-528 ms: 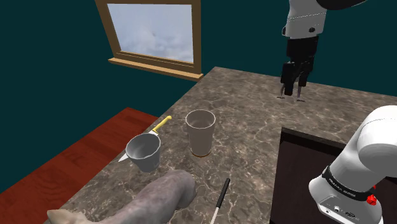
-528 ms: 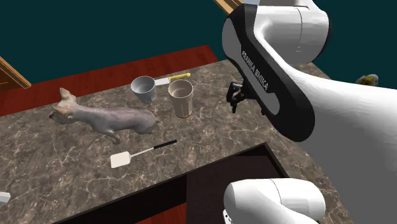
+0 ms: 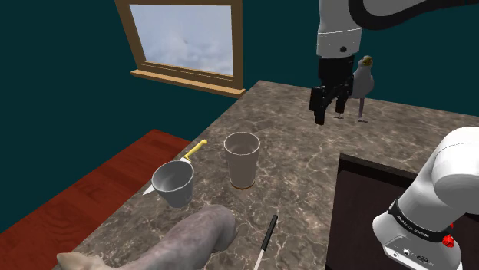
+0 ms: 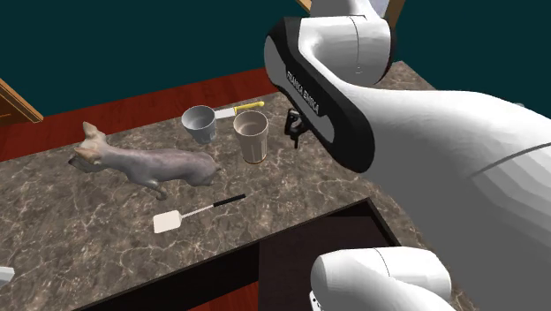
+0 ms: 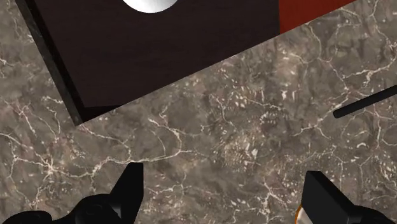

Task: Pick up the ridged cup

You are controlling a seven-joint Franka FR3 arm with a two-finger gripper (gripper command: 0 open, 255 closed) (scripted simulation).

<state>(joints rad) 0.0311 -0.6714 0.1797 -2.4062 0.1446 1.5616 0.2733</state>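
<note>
Black two-finger gripper [image 3: 328, 113] hangs in the air over the brown marble-pattern countertop [image 3: 299, 165]. Fingers are spread wide, with nothing between them. In the wrist view the gripper [image 5: 222, 172] shows bare veined countertop between its tips.

Ridged cup = tall pale tapered cup with brown base [image 3: 242, 159], upright on the countertop with its mouth open. Ridges are hard to make out. In the shoulder view it sits lower and to the left of the gripper, well apart from it. In the second exterior view the cup [image 4: 251, 136] is near the gripper [image 4: 295, 132], on its left, not touching.

Small grey smooth cup [image 3: 173, 183] stands just beside the tall cup on the shoulder view's left, leaning a little. Yellow-handled knife [image 3: 196, 149] lies behind the grey cup; whether they touch I cannot tell.

Grey four-legged animal figure [image 4: 146, 163] stands on the countertop near the grey cup. White-bladed spatula with thin black handle [image 4: 169, 220] lies flat in front of the animal in the second exterior view.

Grey-white bird figurine with yellow beak [image 3: 361, 80] stands upright beyond the gripper in the shoulder view.

Dark rectangular recess [image 3: 367, 195] is cut into the countertop by the white arm base. Wood-framed window [image 3: 184, 37] sits in the teal wall, with red plank floor [image 3: 92, 188] below.
</note>
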